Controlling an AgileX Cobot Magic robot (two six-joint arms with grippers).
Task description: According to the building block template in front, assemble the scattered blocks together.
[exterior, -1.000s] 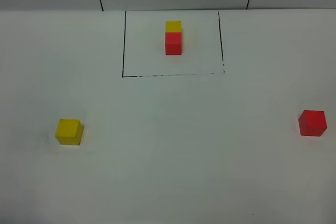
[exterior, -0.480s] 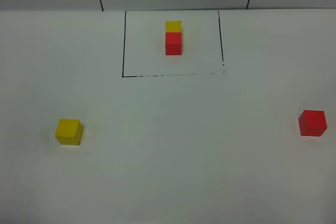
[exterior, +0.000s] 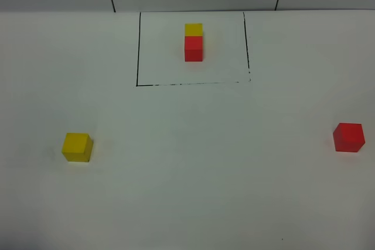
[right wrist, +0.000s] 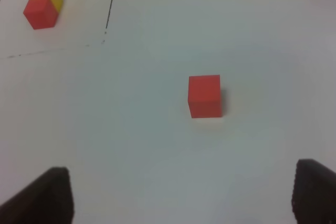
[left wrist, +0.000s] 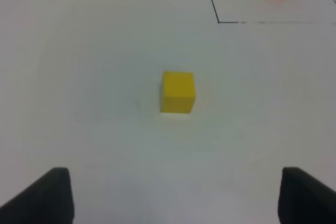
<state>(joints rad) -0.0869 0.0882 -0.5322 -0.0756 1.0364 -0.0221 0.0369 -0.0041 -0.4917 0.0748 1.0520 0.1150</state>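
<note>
Wrist views alone show jaws apart, left end effector (left wrist: 174, 182) facing yellow cube (left wrist: 177, 92), right end effector (right wrist: 183, 177) facing red cube (right wrist: 205, 96)

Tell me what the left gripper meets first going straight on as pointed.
Likely the yellow matte cube, centred ahead between the open jaws; nothing lies before it, though depth is unclear.

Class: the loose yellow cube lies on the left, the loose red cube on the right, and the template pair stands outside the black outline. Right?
No: the template pair stands inside the black outline, as the exterior high view shows. The loose yellow cube is left, the loose red cube right.
</note>
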